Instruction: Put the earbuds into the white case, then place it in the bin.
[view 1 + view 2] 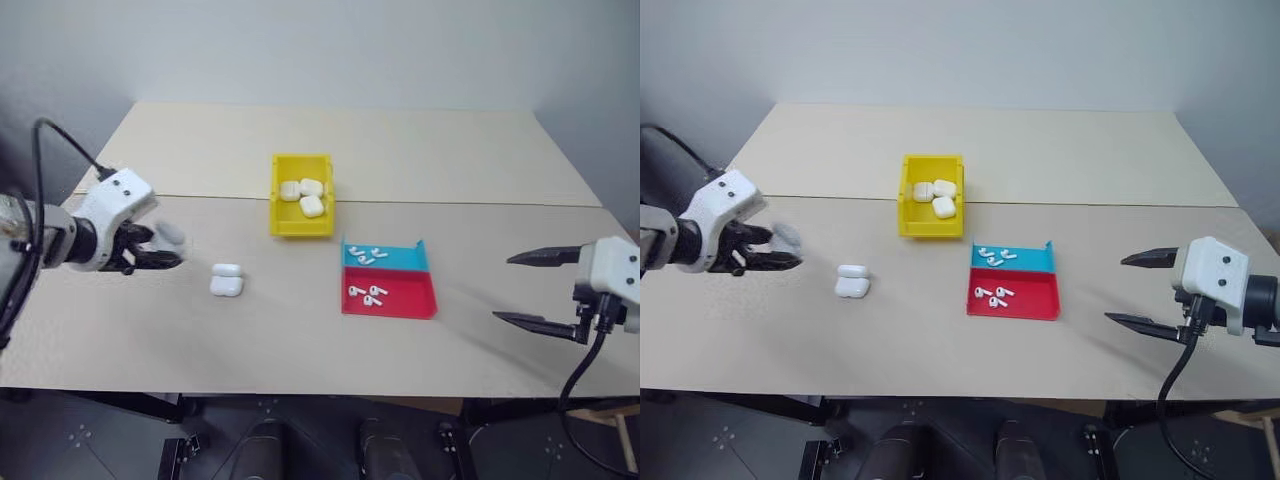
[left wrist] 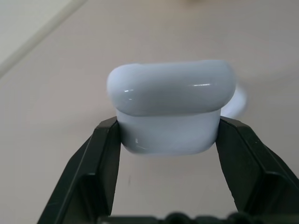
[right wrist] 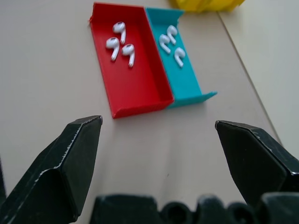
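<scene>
The left gripper [image 2: 168,140] pinches a small, shiny white plastic case [image 2: 170,105] above the table. It looks light, hard and slippery, so hold its flat sides. The right gripper [image 1: 528,290] is spread wide.

White case [image 2: 170,105], lid open, pinched in the left gripper [image 1: 160,250] off the table; 6 earbuds [image 1: 366,293] in the tray, 3 cases in the yellow bin [image 1: 285,222].

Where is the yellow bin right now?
The bin sits mid-table, just behind the blue-and-red tray and slightly to its left, with three white cases inside.
</scene>
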